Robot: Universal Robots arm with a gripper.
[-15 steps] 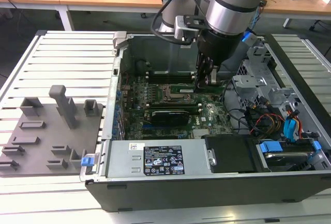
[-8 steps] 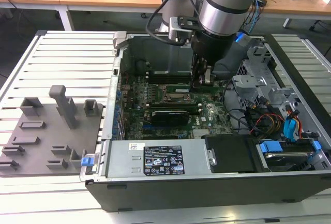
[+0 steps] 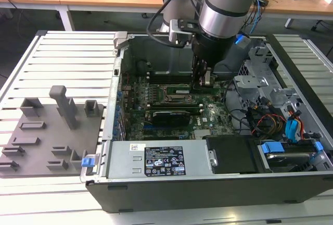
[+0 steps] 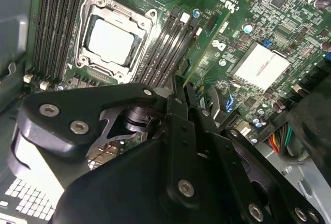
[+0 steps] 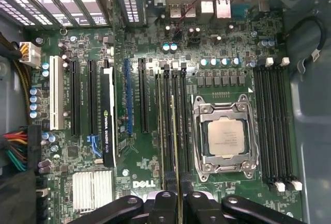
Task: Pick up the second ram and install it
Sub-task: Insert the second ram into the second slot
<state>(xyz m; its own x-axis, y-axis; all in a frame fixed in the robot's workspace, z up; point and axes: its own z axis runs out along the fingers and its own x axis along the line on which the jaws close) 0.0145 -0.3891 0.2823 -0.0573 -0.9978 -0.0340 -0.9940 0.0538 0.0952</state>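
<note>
A slatted metal worktop (image 3: 73, 53) carries an open computer case (image 3: 208, 183), with wooden desks behind and a grey plastic tray (image 3: 41, 142) of upright blocks at the exterior view's left. The arm reaches down into the case, and the claw (image 5: 178, 195) is clenched on the second ram (image 5: 177, 146), a thin green stick held edge-on above the bank of slots (image 5: 170, 125) just beside the CPU socket (image 5: 225, 136).

In the first wrist view the stick runs parallel to the slots and sits over one of the middle ones; in the second wrist view its green edge (image 4: 204, 61) slants down toward the same bank. To seat it well, I judge the stick should stay square to the slot along its whole length, the notch should match the slot's key, and pressure should come straight down and evenly so that both end latches close together. A tilt risks jamming one end.

Whether the lower edge already touches the slot cannot be told. The near end of the stick is hidden behind the claw, and the state of the slot's latches is hard to make out. The exterior view shows only part of the stick, to the left of the claw.
</note>
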